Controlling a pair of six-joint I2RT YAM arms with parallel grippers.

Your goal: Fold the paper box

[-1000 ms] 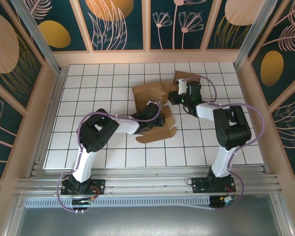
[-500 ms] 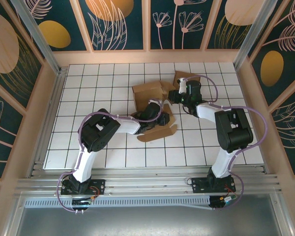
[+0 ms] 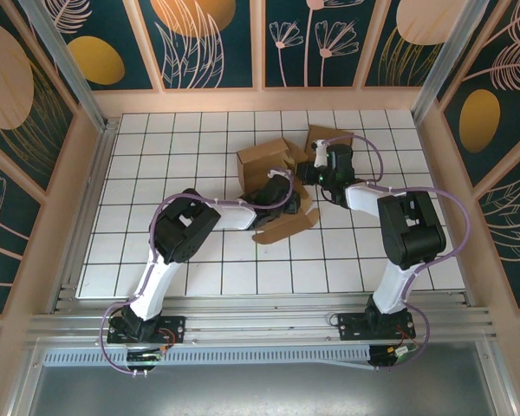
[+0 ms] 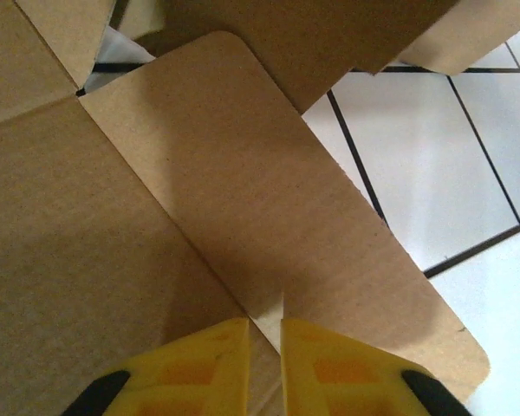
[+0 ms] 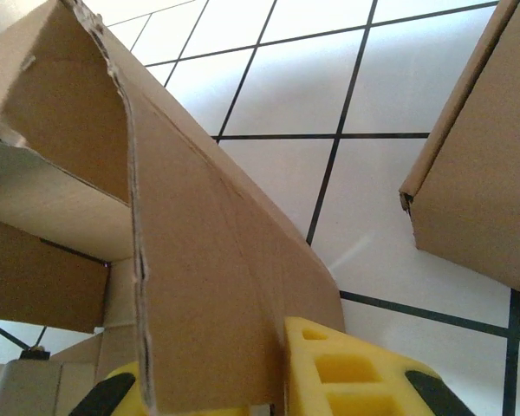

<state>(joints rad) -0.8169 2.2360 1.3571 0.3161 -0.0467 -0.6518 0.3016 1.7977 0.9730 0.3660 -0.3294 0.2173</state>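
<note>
The brown paper box [image 3: 264,158] lies partly folded in the middle of the tiled table, with one flap [image 3: 288,224] spread toward the near side and another [image 3: 331,137] at its far right. My left gripper [image 3: 273,189] reaches into the box from the left. In the left wrist view its yellow fingers [image 4: 199,360] stand nearly together, and the left gripper [image 4: 264,322] is slightly open over a cardboard crease. My right gripper [image 3: 315,171] is at the box's right side. It [image 5: 217,355] is shut on an upright cardboard flap [image 5: 199,260].
The white tiled table [image 3: 156,156] has free room left, right and near the box. Peach walls [image 3: 260,100] and metal posts fence the table. Both arms' forearms cross the tiles toward the box. Another box wall [image 5: 485,173] stands close on the right in the right wrist view.
The left gripper opened slightly over the cardboard, shifting up and right. The box slid right and drew together, its near flap now less spread. The right gripper stayed clamped.
</note>
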